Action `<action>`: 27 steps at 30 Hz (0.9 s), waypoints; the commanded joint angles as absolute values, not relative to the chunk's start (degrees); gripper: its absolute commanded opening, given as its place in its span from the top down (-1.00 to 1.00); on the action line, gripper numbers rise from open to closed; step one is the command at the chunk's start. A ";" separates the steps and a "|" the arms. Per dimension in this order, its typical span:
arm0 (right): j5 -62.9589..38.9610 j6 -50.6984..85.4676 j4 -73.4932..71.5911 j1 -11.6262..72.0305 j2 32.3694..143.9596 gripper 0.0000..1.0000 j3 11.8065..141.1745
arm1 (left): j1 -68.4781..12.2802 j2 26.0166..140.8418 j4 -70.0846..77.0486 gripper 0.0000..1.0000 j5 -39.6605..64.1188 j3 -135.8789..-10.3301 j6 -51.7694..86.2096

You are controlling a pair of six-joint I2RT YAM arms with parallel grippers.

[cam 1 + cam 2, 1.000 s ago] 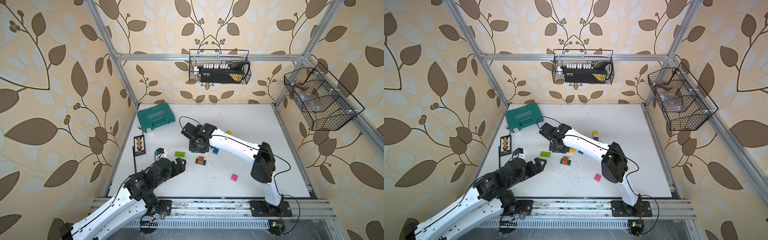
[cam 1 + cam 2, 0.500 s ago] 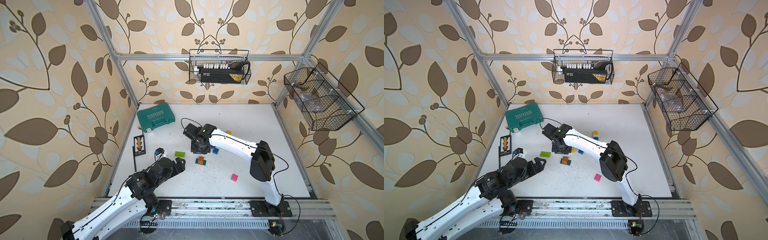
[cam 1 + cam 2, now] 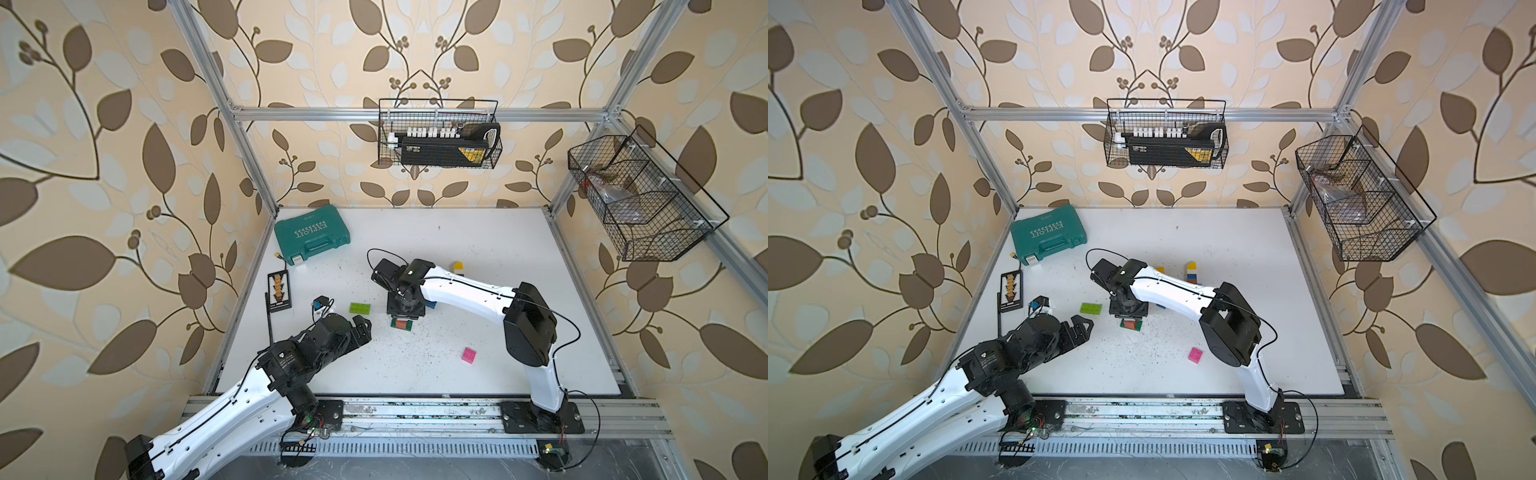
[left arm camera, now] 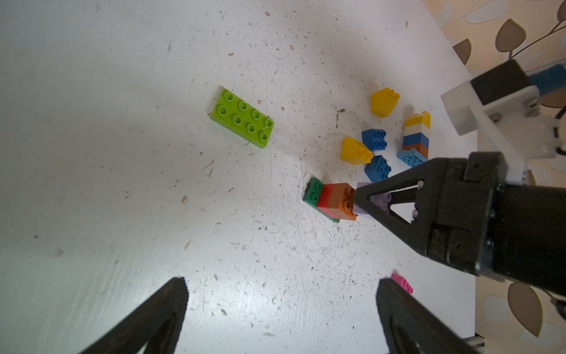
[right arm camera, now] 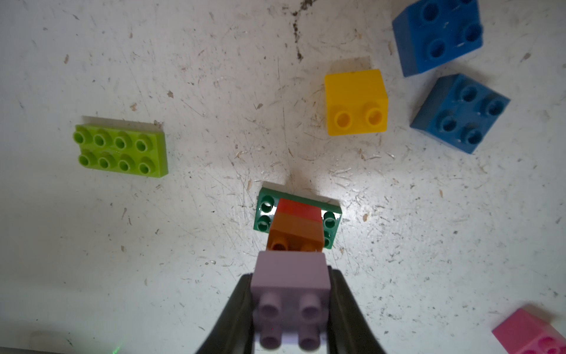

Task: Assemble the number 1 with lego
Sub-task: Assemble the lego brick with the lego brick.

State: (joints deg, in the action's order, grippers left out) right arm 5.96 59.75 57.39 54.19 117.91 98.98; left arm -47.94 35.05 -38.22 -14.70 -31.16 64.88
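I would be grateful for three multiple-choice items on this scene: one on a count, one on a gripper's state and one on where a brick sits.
1. How many studs does the lime green plate have?
A. four
B. eight
C. six

2. The right gripper is:
A. shut on the lilac brick
B. open and empty
C. shut on the lime green plate

3. The red brick sits:
A. on the lime green plate
B. on the lilac brick
C. on the dark green plate

Answers:
1 B: its studs stand in two rows of four.
2 A: both fingers press against the lilac brick's sides in the right wrist view.
3 C: the red brick stands on the dark green plate, with the orange brick on top of it.
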 commanded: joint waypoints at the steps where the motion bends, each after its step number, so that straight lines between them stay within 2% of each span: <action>1: 6.37 61.92 57.15 54.94 117.72 0.75 98.17 | -47.46 34.54 -38.75 -0.98 -15.29 -32.26 65.48; 27: 7.56 66.44 59.32 54.95 123.38 0.74 99.64 | -47.46 28.78 -39.05 -0.98 -15.29 -30.21 65.92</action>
State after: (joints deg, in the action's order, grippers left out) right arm 7.25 65.80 57.45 54.74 119.70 99.07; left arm -47.94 29.32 -38.83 -14.70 -30.65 65.71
